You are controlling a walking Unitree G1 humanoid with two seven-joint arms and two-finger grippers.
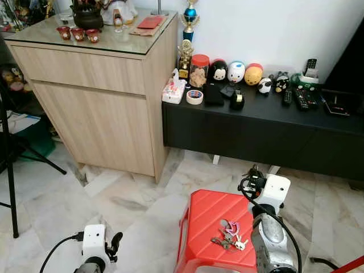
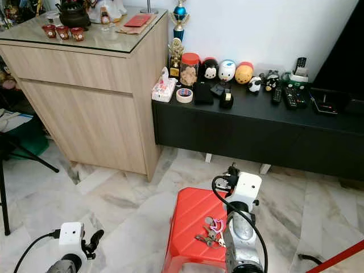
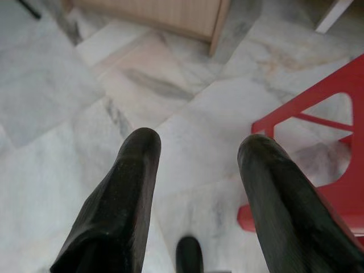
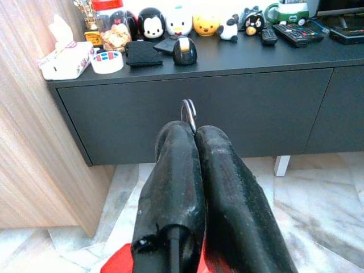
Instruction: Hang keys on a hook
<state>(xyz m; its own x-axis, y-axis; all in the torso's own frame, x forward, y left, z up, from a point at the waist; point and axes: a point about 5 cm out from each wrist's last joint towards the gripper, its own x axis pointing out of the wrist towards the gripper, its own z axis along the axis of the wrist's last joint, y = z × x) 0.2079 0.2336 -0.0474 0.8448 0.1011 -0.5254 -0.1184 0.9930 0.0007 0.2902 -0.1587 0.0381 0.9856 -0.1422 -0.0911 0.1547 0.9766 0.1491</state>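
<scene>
Left eye view: a red plastic stool (image 1: 213, 230) stands on the marble floor (image 1: 131, 199) at lower centre of the frame. A bunch of keys (image 1: 229, 235) lies on its seat, toward the seat's right edge. The right arm rises from the bottom edge just right of the keys, its white wrist housing beside the stool's far right corner. The left gripper (image 1: 115, 244) sits at lower left, above bare floor and well apart from the stool. A wooden cabinet (image 1: 96, 91) occupies the upper left. A low black console (image 1: 256, 128) runs along the wall at upper right and carries a tissue box (image 1: 173, 90), a roll of tape (image 1: 194, 96), a jar (image 1: 198, 70), round toy figures and remote controls (image 1: 306, 96).

Right eye view: the same layout. The keys (image 2: 211, 232) lie on the stool seat, partly covered by the right arm.

Left wrist view: the left gripper's two black fingers (image 3: 122, 210) stand wide apart with nothing between them. Marble floor lies below them, and the edge of the red stool (image 3: 318, 119) is at the right of the frame.

Right wrist view: the right gripper (image 4: 193, 136) has its fingers pressed together, pinching a metal hook whose curved end protrudes past the fingertips. The gripper points toward the front of the black console (image 4: 193, 114).
</scene>
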